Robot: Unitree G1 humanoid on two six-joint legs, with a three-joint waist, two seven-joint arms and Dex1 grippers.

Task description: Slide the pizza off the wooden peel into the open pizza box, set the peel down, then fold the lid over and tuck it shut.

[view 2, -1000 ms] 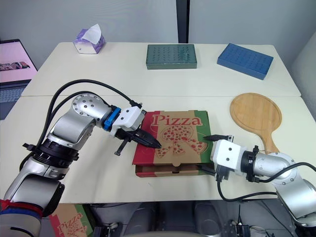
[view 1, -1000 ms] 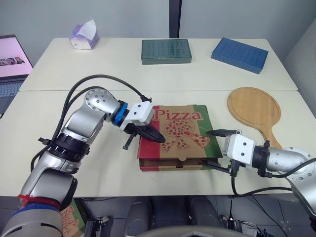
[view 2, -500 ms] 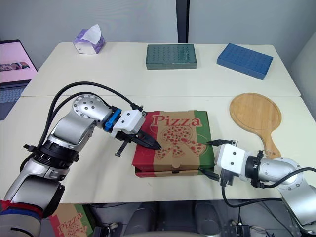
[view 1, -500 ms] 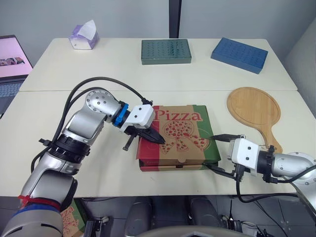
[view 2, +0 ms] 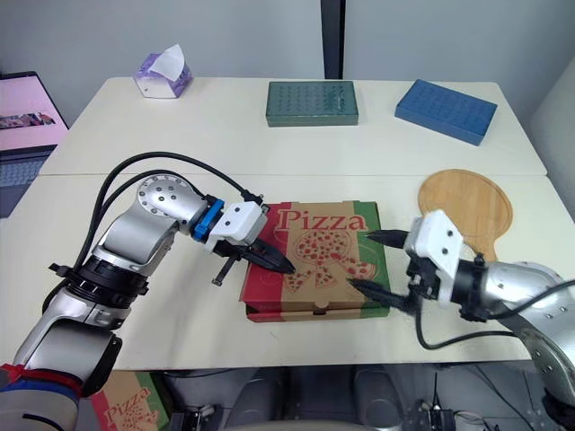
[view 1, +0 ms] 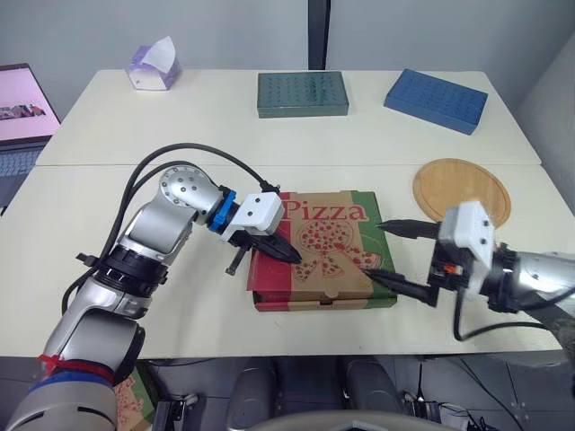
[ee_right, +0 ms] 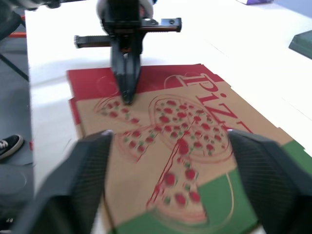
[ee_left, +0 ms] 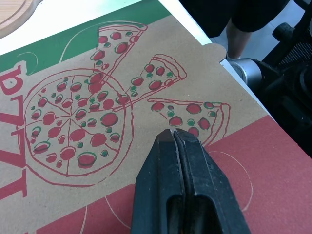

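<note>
The pizza box (view 1: 328, 244) lies closed on the near table, its printed lid flat. My left gripper (view 1: 292, 256) is shut, and its tip rests on the lid's left part, beside the printed pizza slices (ee_left: 174, 134). My right gripper (view 1: 382, 253) hovers open over the box's right front corner, one finger above the green edge and one near the front rim. In the right wrist view the lid (ee_right: 170, 131) lies between the spread fingers (ee_right: 92, 161), with my left gripper (ee_right: 127, 92) beyond. The empty wooden peel (view 1: 463, 184) lies right of the box, its handle hidden behind my right wrist.
On the far table sit a dark green box (view 1: 303, 93), a blue box (view 1: 437, 99) and a tissue box (view 1: 153, 67). A laptop (view 1: 22, 112) stands at the left edge. A seam (view 1: 359, 164) joins the two tables behind the pizza box.
My right gripper has risen from beside the box's right front corner and now hangs over that corner, still open. The left gripper has stayed on the lid.
</note>
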